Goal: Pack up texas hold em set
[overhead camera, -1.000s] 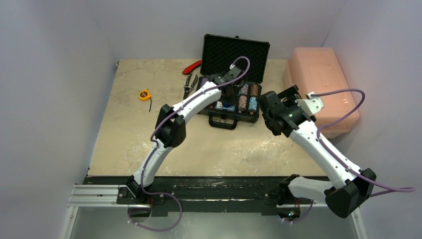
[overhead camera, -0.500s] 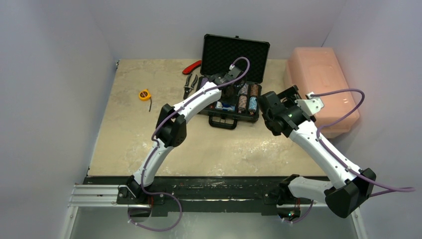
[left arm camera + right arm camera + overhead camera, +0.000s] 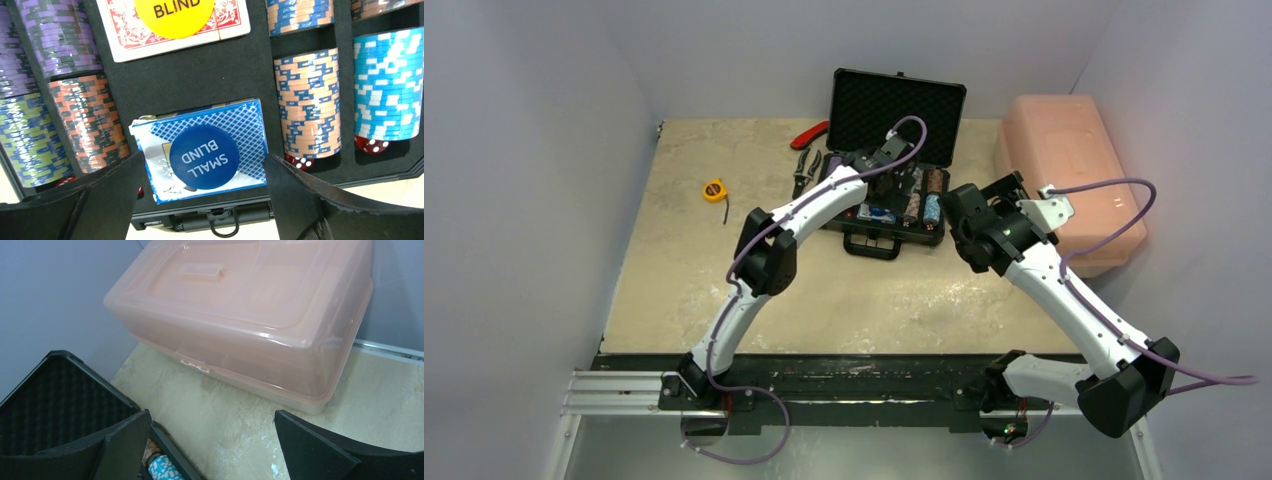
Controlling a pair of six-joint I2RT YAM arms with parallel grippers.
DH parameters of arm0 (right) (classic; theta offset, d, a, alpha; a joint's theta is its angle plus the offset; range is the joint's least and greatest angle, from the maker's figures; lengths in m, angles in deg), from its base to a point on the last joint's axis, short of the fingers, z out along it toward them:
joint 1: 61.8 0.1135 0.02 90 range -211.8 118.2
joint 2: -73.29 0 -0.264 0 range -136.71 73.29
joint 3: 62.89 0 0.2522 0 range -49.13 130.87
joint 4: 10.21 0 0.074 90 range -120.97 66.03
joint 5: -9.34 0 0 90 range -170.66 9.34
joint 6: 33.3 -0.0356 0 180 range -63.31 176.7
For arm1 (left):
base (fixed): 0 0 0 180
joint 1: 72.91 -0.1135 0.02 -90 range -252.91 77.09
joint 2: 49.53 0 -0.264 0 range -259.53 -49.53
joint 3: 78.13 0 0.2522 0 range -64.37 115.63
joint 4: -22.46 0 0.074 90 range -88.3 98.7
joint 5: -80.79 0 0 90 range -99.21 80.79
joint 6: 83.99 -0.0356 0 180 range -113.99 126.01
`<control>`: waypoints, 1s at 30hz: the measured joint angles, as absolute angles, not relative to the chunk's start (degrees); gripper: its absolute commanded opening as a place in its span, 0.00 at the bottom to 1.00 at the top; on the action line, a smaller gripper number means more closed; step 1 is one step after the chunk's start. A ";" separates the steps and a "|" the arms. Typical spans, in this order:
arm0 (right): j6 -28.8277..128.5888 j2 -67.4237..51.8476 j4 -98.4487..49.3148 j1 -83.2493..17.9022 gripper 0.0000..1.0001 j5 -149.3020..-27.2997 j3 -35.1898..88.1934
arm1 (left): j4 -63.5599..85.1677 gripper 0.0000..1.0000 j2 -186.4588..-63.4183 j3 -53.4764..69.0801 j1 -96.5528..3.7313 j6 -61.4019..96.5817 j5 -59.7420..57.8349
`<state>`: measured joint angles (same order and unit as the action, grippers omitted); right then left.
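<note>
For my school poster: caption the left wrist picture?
Open left gripper over the blue deck and its blue disc.

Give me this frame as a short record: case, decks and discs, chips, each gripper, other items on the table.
case: black briefcase, lid open, foam-lined
blue deck: in its slot, blue SMALL BLIND disc lying on it
red deck: in the case, yellow BLIND disc on it
chip stacks: in side slots, red dice at row ends
left gripper: open, fingers either side of the blue deck
right gripper: open, empty, facing the pink box
other: dark pliers, red tool, yellow tape measure on table
</note>
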<state>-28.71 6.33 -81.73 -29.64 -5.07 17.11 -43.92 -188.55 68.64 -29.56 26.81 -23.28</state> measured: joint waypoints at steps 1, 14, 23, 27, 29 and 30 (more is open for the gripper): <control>-28.69 6.33 -81.73 -29.62 0.99 -5.09 17.11 | -43.18 0.90 -187.90 67.51 -29.56 26.63 -23.30; -28.54 6.31 -81.75 -29.59 0.99 -4.67 17.11 | -36.75 0.90 -165.95 44.62 -29.56 25.87 -25.51; -27.14 6.31 -81.55 -29.59 0.99 -4.72 17.11 | -32.51 0.90 -148.01 28.25 -29.56 25.87 -28.88; -24.06 6.31 -79.74 -29.59 0.99 -5.33 17.13 | -32.71 0.90 -140.18 21.28 -29.56 25.89 -30.30; -20.43 6.31 -77.64 -29.62 0.99 -6.12 17.17 | -33.01 0.90 -136.34 18.42 -29.56 25.89 -31.26; -18.13 6.31 -76.11 -29.62 0.99 -6.84 17.19 | -33.19 0.90 -134.02 16.80 -29.56 25.89 -32.00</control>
<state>-18.13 6.31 -76.11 -29.62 -6.84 17.19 -33.19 -134.02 16.80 -29.56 25.89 -32.00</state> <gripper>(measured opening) 0.987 0.900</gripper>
